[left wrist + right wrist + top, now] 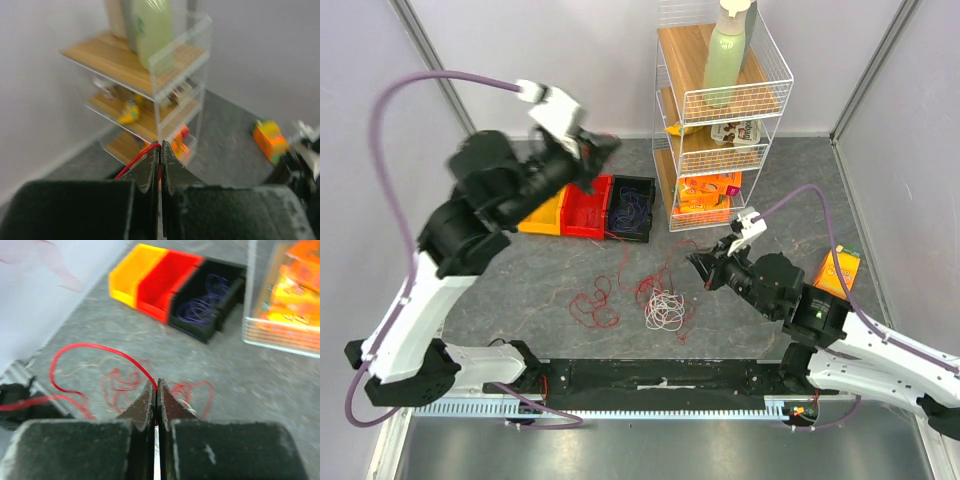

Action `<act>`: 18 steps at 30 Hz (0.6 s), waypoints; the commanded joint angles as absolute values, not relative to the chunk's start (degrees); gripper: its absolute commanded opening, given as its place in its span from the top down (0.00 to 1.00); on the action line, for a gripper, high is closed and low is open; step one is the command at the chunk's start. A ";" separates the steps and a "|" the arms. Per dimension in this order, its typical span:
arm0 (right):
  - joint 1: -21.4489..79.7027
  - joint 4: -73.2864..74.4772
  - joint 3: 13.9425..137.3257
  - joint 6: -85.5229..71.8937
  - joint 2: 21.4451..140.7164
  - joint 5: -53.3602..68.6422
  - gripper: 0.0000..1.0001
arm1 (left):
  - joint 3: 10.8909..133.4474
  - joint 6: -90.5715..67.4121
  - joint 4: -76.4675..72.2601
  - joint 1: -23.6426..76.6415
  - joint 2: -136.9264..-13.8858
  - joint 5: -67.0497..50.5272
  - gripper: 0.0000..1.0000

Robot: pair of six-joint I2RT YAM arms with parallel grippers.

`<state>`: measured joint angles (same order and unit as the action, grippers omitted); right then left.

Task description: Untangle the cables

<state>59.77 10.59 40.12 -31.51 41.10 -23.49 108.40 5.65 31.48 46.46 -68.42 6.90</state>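
Left fingers [149, 170] pinched together on red cable [131, 166], raised high near the bins. Right fingers [145, 405] clamped on red cable too, well above worktop [520, 280]. Loose red loops and white cable [665, 312] clump lie mid-worktop. Purple cable [632, 212] sits in black bin [650, 186].

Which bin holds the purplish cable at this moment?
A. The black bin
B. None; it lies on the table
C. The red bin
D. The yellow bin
A: the right wrist view shows the purplish cable coiled inside the black bin, at the end of the row beside the red bin and the yellow bin, neither of which shows any purple cable.
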 commanded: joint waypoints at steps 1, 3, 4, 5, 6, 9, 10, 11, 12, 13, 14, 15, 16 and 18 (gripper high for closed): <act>59.77 6.42 47.54 -27.25 44.47 -9.86 1.00 | 99.95 -4.12 34.72 45.97 -67.59 -16.14 0.98; 59.77 7.03 49.91 -26.11 45.96 -7.22 1.00 | 96.35 -6.14 33.23 45.79 -66.71 -21.77 0.98; 59.77 7.47 50.70 -25.49 46.40 -6.08 1.00 | 95.37 -7.02 33.05 45.79 -66.62 -24.49 0.98; 59.77 7.56 51.50 -24.97 46.84 -5.02 1.00 | 94.75 -7.64 32.96 45.79 -66.80 -26.78 0.98; 59.77 7.73 52.20 -24.53 46.93 -4.40 1.00 | 94.22 -8.43 33.13 45.79 -67.14 -28.20 0.98; 59.77 8.00 53.43 -23.82 47.28 -3.17 1.00 | 92.47 -9.66 33.22 45.79 -68.02 -32.07 0.98; 59.77 8.26 53.96 -23.64 47.55 -2.73 1.00 | 91.85 -9.93 33.05 45.79 -68.46 -33.82 0.98; 59.85 9.04 54.75 -23.64 48.16 -2.99 1.00 | 91.06 -10.54 32.79 45.88 -68.64 -35.14 0.98; 59.85 10.18 55.71 -23.56 48.86 -3.42 1.00 | 90.45 -10.98 32.35 45.70 -68.82 -36.72 0.98; 59.77 11.50 56.68 -23.38 49.65 -3.86 1.00 | 89.83 -11.60 32.08 45.79 -68.99 -37.52 0.98; 59.85 12.56 57.30 -23.20 50.01 -4.65 1.00 | 89.39 -12.04 31.91 45.79 -69.08 -38.31 0.98; 59.85 13.09 57.74 -23.03 50.10 -5.44 1.00 | 88.95 -12.65 31.82 45.70 -69.17 -39.10 0.98; 59.85 13.44 57.92 -23.11 50.10 -6.23 1.00 | 88.60 -13.35 31.73 45.70 -69.26 -39.46 0.98; 59.85 14.41 58.53 -22.77 50.45 -7.73 1.00 | 87.89 -14.50 31.64 45.70 -69.61 -40.25 0.98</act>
<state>59.79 11.57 55.35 -24.56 50.11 -5.72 88.92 -9.67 34.09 46.02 -69.32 -34.20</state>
